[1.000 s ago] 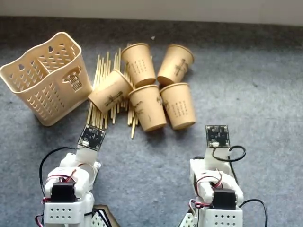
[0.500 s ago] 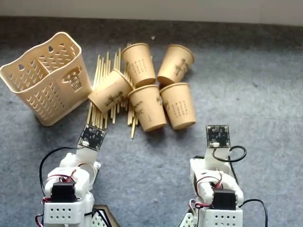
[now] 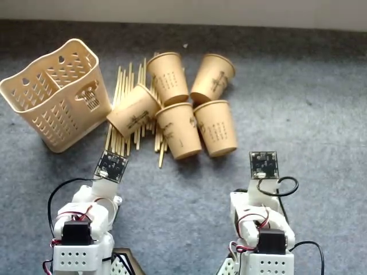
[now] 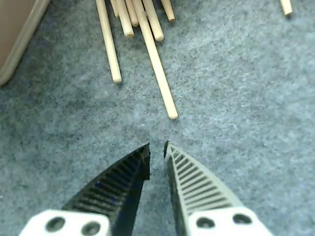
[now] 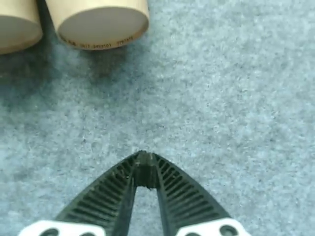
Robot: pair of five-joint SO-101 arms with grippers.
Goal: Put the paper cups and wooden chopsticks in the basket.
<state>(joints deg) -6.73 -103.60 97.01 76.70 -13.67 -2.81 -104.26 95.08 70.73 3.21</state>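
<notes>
From the high view, the basket (image 3: pixel 54 94) sat at the left of the grey carpet (image 3: pixel 321 114), with the wooden chopsticks (image 3: pixel 129 109) fanned just beside it. They lay partly under five paper cups (image 3: pixel 183 109) on their sides. The left wrist view gave the near chopstick ends, just ahead of the left gripper (image 4: pixel 157 147), its fingers a narrow slit apart. The right wrist view gave two cup ends, with the right gripper (image 5: pixel 144 157) near them, fingertips pressed together.
</notes>
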